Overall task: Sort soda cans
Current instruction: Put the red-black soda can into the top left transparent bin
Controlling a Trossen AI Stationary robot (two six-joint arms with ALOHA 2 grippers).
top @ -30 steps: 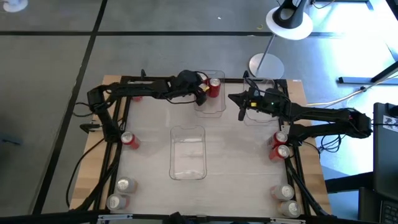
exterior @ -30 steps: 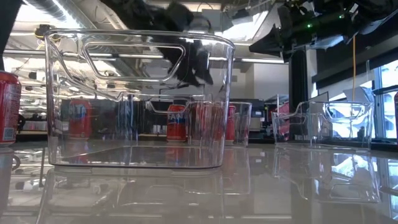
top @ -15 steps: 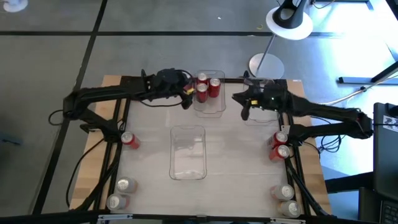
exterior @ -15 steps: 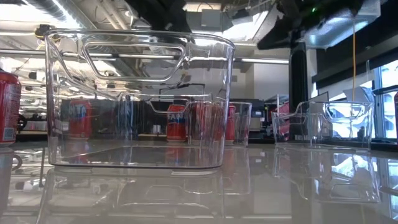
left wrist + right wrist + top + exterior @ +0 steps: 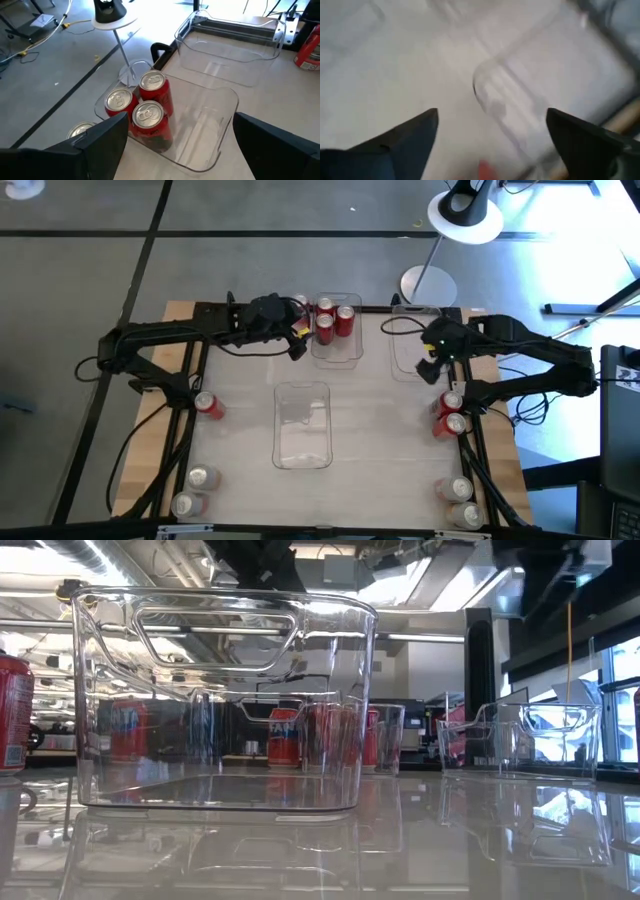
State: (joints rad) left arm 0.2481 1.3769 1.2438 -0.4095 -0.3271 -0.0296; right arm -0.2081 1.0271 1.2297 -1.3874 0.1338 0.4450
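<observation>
Three red soda cans (image 5: 147,112) stand upright in the clear far-middle bin (image 5: 338,340). A silver-topped can (image 5: 80,131) stands just outside that bin's far left corner. My left gripper (image 5: 297,340) (image 5: 181,122) is open beside the bin's left wall, holding nothing. My right gripper (image 5: 430,367) (image 5: 492,112) is open above the right edge of the clear far-right bin (image 5: 410,345), where I see no can. More cans stand along the left edge (image 5: 208,405) and the right edge (image 5: 452,423).
A clear bin (image 5: 303,425) with nothing in it sits mid-table, and it fills the low view (image 5: 220,700). Cans stand at the near left corner (image 5: 195,490) and the near right corner (image 5: 460,500). A lamp base (image 5: 428,284) stands behind the far edge.
My left gripper has drawn back toward the table's left edge, off the far-middle bin, and three cans now show inside it. My right gripper has swung toward the table's right edge and slightly nearer, from the far-right bin's left side to its right edge.
</observation>
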